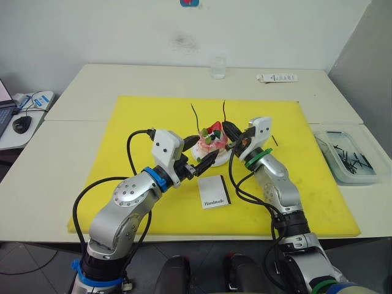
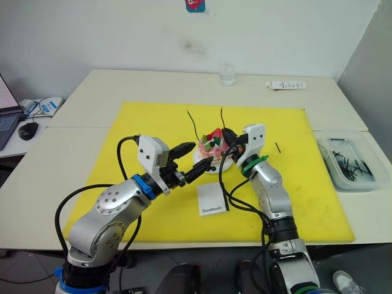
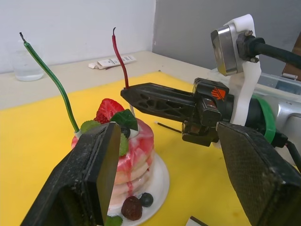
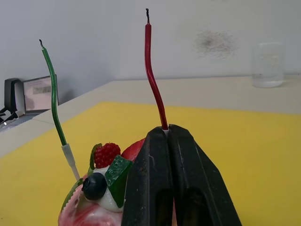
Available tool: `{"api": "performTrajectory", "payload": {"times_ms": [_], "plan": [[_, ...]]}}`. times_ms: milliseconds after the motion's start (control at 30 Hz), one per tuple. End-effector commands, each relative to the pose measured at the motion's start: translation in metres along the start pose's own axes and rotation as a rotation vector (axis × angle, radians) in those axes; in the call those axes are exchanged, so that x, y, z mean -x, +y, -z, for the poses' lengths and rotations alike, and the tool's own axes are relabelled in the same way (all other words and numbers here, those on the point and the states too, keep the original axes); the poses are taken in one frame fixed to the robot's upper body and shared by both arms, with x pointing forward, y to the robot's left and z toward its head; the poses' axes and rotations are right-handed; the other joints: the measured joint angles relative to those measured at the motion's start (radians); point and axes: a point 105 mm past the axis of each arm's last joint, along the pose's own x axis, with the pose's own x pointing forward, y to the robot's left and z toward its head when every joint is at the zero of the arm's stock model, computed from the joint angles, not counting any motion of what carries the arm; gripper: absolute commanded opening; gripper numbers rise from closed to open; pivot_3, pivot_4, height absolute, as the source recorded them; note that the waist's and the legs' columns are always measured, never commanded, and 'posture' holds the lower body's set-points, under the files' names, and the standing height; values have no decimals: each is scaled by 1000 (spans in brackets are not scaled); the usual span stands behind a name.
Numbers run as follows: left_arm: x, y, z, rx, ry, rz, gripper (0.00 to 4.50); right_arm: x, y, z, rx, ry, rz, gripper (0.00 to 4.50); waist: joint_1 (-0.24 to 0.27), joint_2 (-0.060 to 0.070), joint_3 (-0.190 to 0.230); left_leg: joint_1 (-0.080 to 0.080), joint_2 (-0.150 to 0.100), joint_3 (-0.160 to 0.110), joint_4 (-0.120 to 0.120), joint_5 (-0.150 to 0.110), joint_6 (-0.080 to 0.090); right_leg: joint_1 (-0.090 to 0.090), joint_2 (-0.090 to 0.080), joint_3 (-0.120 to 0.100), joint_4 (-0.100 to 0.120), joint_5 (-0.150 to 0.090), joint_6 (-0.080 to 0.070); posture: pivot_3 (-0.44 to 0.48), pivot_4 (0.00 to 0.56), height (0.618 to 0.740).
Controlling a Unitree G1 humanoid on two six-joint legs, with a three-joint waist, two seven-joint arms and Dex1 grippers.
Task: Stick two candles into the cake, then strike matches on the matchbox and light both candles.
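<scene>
Center of the head view, on the yellow mat (image 1: 122, 184), you had the cake (image 1: 211, 146) with both candles up. The green candle (image 3: 51, 80) already stood planted in the frosting. The red candle (image 4: 154, 75) was upright over the cake, but your right gripper (image 4: 170, 136) was clenched on its base, so I'd call that one seated but not yet let go.

Your left gripper (image 3: 167, 155) was released, fingers spread either side of the cake, holding nothing.

Neither wick showed flame, so by my read all striking and lighting was left.

Matchbox (image 1: 214, 192) lay flat just below the cake, untouched. One loose match (image 1: 274, 140) lay right of the right gripper. More dark sticks sat in the clear tray (image 1: 343, 174) at right edge, well apart.

Crowding was your problem: both grippers sat tight around the cake, with thin candles easy to knock.
</scene>
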Motion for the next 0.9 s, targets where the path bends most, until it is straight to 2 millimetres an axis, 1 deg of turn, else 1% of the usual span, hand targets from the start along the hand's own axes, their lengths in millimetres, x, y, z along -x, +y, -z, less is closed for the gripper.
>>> {"api": "performTrajectory", "payload": {"times_ms": [33, 367, 633, 900], "plan": [[3, 4, -12, -43, -45, -32, 3634, 2, -1, -6, -8, -29, 9, 9, 0, 0, 0, 0, 0, 0, 0, 0, 0, 0, 0, 0, 0, 0, 0, 0, 150, 740], [4, 3, -13, -38, -48, -34, 3634, 6, 6, 1, -39, -16, 10, 9, 0, 0, 0, 0, 0, 0, 0, 0, 0, 0, 0, 0, 0, 0, 0, 0, 150, 740], [5, 3, -13, -39, -46, -33, 3634, 11, 12, 2, -69, -14, -8, 9, 0, 0, 0, 0, 0, 0, 0, 0, 0, 0, 0, 0, 0, 0, 0, 0, 150, 740], [4, 4, -14, -40, -49, -32, 3634, 10, 13, 3, -75, -11, -10, 9, -2, 0, 0, 0, 0, 0, 0, 0, 0, 0, 0, 0, 0, 0, 0, 0, 150, 740]]}}
